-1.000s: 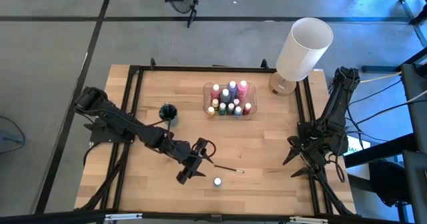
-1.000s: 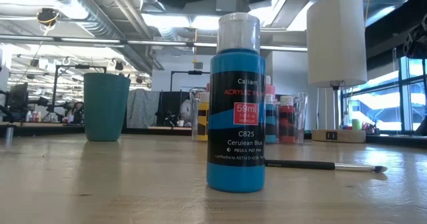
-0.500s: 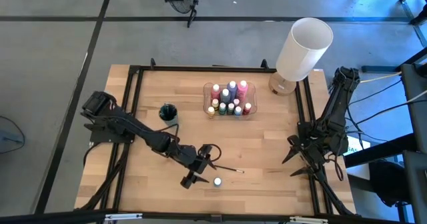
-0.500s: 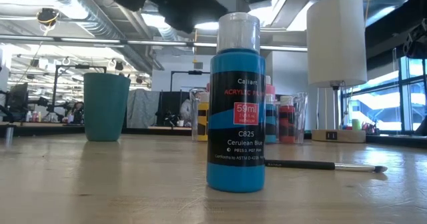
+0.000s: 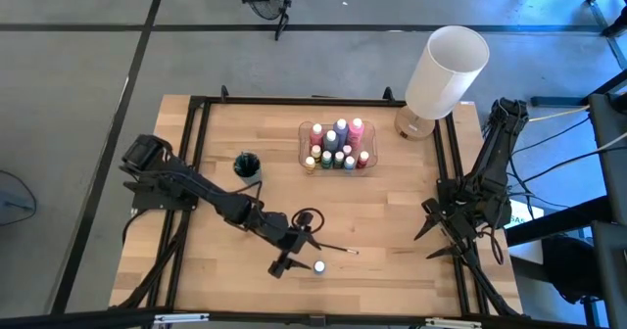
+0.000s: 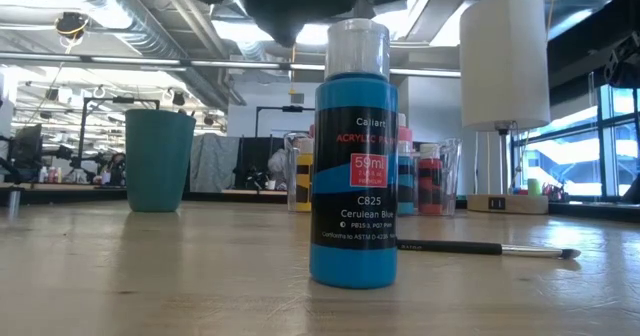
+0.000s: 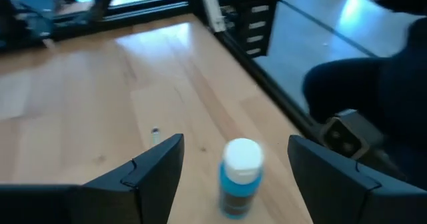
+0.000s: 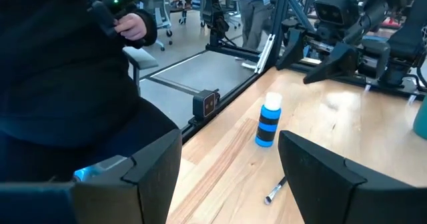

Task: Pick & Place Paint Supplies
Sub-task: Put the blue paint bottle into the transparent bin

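The left gripper (image 5: 299, 254), jaws spread and empty, has been brought closer over the small white-capped blue paint bottle (image 5: 319, 266), low centre of the high view, since 1 second ago.

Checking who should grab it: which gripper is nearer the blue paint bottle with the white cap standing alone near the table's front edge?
Left. The left gripper hovers right at the blue white-capped paint bottle, jaws open. The right gripper waits far off by the table's right edge.
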You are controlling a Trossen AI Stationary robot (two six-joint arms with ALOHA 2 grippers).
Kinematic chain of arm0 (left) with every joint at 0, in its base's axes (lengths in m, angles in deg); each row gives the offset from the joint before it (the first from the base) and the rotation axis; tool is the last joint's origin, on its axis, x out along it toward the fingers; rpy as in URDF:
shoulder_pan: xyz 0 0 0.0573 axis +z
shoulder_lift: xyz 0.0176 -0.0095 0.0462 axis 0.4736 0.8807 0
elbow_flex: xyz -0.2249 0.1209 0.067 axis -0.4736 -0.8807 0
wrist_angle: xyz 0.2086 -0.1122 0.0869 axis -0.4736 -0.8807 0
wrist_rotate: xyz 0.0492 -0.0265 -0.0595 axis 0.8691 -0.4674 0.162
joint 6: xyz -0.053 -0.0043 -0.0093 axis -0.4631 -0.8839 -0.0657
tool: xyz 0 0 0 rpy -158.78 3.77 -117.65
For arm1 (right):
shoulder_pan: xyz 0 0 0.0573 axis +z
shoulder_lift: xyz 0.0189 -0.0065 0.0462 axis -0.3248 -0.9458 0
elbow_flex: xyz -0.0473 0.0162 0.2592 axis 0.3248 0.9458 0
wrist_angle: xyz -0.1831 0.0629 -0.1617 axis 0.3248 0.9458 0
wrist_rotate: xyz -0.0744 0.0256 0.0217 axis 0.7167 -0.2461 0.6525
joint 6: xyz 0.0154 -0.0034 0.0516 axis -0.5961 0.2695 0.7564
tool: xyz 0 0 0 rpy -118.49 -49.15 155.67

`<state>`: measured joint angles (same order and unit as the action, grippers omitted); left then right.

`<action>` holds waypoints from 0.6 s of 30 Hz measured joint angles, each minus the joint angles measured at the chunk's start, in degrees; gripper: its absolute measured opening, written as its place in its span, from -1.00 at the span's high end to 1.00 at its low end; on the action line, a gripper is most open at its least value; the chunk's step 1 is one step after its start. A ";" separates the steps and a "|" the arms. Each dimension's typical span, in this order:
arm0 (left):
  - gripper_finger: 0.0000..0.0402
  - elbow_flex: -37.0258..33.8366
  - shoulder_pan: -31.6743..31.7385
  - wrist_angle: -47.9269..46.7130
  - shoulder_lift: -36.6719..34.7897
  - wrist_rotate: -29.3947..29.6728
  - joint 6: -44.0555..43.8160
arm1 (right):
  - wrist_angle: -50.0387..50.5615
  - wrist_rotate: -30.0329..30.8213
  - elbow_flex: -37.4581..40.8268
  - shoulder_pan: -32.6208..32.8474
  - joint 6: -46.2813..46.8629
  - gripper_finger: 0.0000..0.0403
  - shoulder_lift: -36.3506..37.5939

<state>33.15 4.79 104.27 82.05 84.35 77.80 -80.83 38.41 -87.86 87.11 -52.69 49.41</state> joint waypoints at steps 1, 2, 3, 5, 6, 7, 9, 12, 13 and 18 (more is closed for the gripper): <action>-0.32 0.00 0.00 0.24 0.28 1.40 0.00 | 0.01 0.00 -0.01 0.00 0.24 -0.25 0.00; -0.32 0.00 0.00 0.10 0.55 2.83 0.00 | 0.04 -0.01 0.00 0.00 0.42 -0.25 0.00; -0.32 0.00 0.00 -0.15 0.91 4.02 0.00 | 0.06 -0.01 0.00 0.00 0.41 -0.25 0.00; -0.32 0.00 0.02 -1.30 1.29 5.17 -0.21 | 0.07 0.00 0.00 0.00 0.41 -0.25 0.00; -0.32 0.00 0.04 -1.12 1.67 5.18 -0.89 | 0.05 0.00 0.00 0.00 0.42 -0.25 0.00; -0.32 0.00 0.04 -0.72 1.95 5.11 -1.84 | 0.05 -0.02 0.00 0.00 0.54 -0.25 0.00; -0.32 0.00 0.00 -0.71 2.01 4.88 -3.04 | 0.08 -0.03 0.00 0.00 1.62 -0.25 0.00; -0.32 0.02 -0.15 -0.69 1.99 4.92 -4.65 | 0.10 -0.50 0.00 0.02 3.97 -0.25 -0.41; -0.32 0.00 -0.24 -0.73 1.99 4.90 -5.21 | 0.11 -0.61 0.00 0.02 4.67 -0.25 -0.64; -0.32 0.00 -0.89 -0.69 1.99 6.11 -7.39 | 0.14 -0.59 0.00 0.02 5.35 -0.25 -1.96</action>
<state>33.15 3.89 103.59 84.03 90.46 70.41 -80.69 37.82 -87.86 87.14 -47.33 47.44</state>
